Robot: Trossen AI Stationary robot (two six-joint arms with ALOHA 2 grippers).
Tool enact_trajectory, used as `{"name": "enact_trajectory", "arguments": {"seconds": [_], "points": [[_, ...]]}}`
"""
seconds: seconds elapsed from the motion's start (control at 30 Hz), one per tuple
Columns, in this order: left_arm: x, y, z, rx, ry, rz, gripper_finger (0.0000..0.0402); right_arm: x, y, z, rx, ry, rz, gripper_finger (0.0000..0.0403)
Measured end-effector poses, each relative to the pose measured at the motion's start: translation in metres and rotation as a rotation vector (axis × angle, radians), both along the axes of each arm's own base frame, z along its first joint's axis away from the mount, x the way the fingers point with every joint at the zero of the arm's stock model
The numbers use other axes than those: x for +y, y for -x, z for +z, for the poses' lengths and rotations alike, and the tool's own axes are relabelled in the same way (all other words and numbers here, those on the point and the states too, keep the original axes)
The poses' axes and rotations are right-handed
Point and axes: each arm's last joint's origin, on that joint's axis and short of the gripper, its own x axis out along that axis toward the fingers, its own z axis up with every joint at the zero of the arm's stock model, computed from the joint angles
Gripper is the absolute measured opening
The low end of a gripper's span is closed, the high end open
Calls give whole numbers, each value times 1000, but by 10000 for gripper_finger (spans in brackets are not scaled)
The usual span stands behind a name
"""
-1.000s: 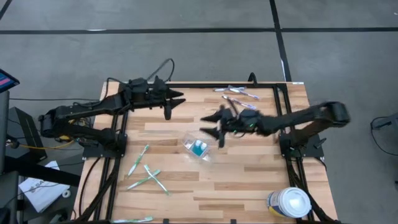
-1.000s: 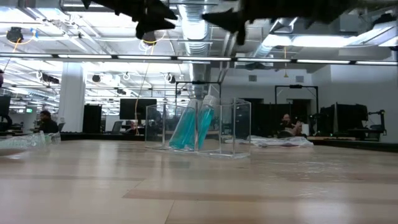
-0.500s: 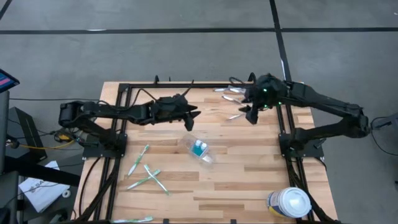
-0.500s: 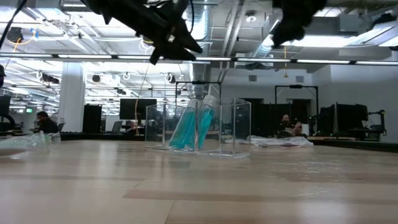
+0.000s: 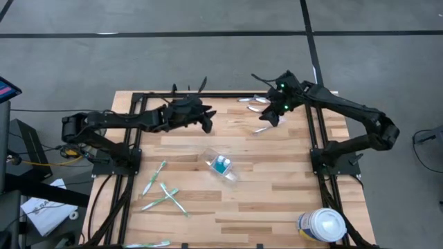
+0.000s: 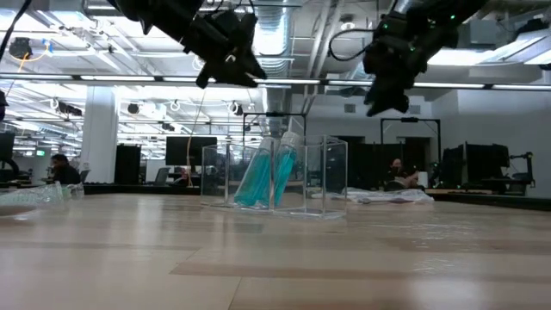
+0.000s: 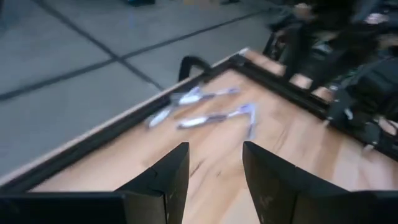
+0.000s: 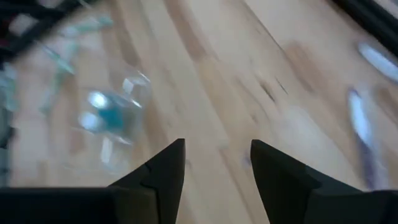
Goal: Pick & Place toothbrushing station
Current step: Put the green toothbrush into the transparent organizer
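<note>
I see the small clear plastic holder sitting near the middle of the light wooden table. It has two blue-green bottles inside it. In the low view the clear plastic holder stands flat on the wood, and the two bottles lean to one side inside it. Nothing is touching it. I think it sits there because no arm has picked it up yet.

My left gripper is up in the air, beyond the holder, toward the far edge of the table. In the left wrist view its two dark fingers are apart, with bare wood showing between them. It holds nothing. I think they are apart so they are ready to go around something.

My right gripper is also beyond the holder, farther off than the left one, near the far right corner. In the right wrist view its dark fingers are apart too, and it holds nothing. It looks down across the wood toward the holder, which shows as a blurry clear shape with blue in it.

Just beside the right gripper lie some purple and white toothbrushes. On the other side of the holder, nearer the front left, lie some loose green and white toothbrushes. A round tub with a white lid sits well away from the holder, in the front right corner.

I think both arms are high so they don't bump the holder before one goes down to get it.
</note>
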Motion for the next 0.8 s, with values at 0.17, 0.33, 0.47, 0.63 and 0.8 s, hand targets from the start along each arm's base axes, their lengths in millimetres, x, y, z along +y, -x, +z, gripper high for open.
{"name": "enact_trajectory", "arguments": {"seconds": [0.17, 0.33, 0.47, 0.63, 0.8], "points": [[13, 30, -22, 288, 172, 61, 144, 6, -12, 36, -103, 0, -10, 172], [17, 55, -22, 445, 189, 81, 144, 5, -16, 80, -209, 31, -86, 174], [19, 70, -17, 447, 275, 101, 144, 4, -14, 106, -267, 74, -138, 176], [10, 86, -31, 567, 517, 105, 144, 5, -12, 120, -299, 101, -163, 176], [-5, 88, -50, 577, 662, 108, 144, 4, -12, 119, -292, 100, -171, 176]]}}
